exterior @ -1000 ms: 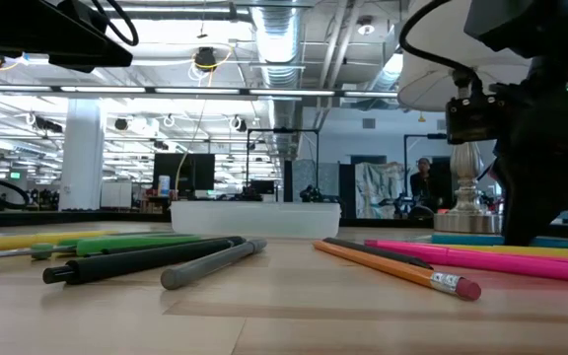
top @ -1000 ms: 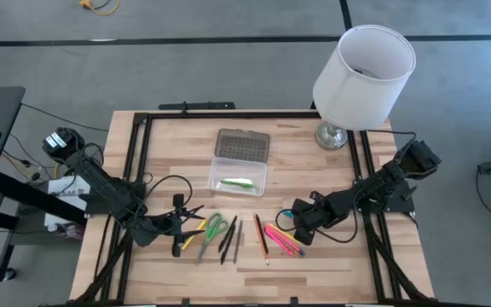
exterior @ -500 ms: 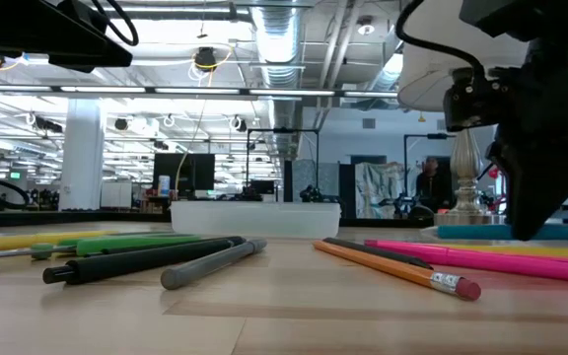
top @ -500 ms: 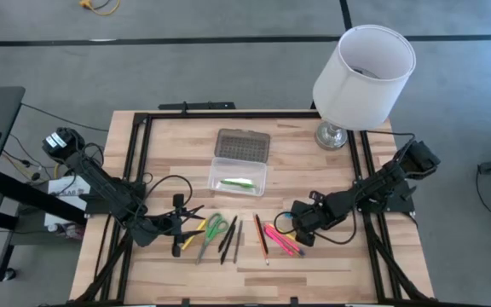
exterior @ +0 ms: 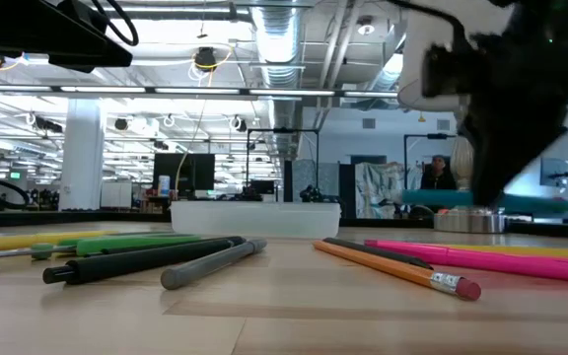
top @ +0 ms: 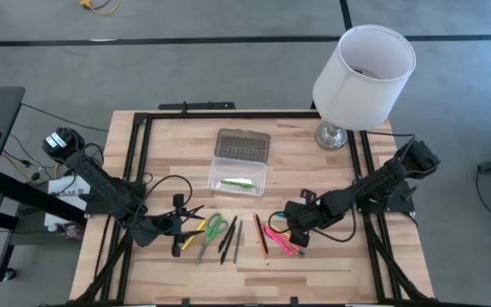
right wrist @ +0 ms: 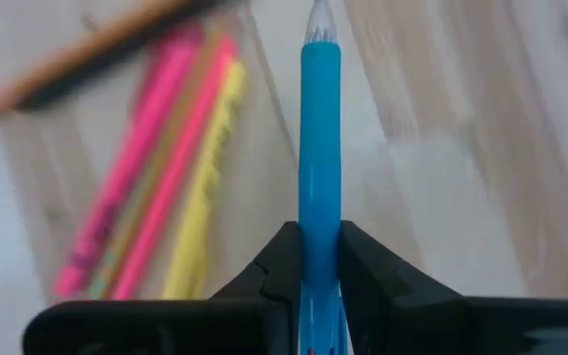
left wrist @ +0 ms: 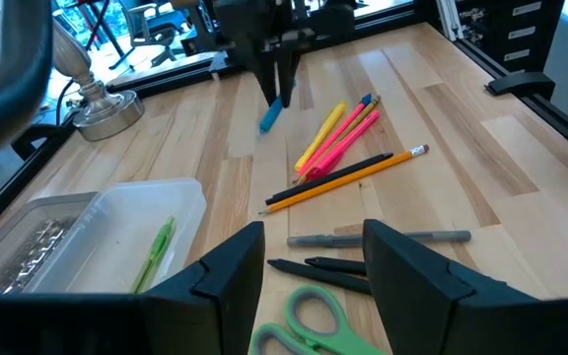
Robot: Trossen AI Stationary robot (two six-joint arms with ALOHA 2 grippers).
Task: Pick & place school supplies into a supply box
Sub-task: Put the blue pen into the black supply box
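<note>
From above, the right hand (top: 285,223) is hanging over the counter (top: 331,179) beside the pink and yellow pens (top: 281,240), clamped on a blue pen (top: 282,223). The left hand (top: 180,224) is waiting near the scissors (top: 214,228), its fingers standing apart. The box (top: 238,175) is sitting open mid-counter with one green pen (top: 237,182) lying inside; the lamp (top: 361,70) is standing at the far right corner.

At counter level, the blue pen (exterior: 481,198) is showing lifted clear of the wood — the pencil (exterior: 397,267) and pink pens (exterior: 481,258) are lying below it.

From the left wrist, the right hand (left wrist: 280,87) is holding the blue pen (left wrist: 270,114) tilted above the counter, near the pink pens (left wrist: 341,138).

From the right wrist, both fingers (right wrist: 282,258) are pressing the blue pen (right wrist: 319,148) between them.
</note>
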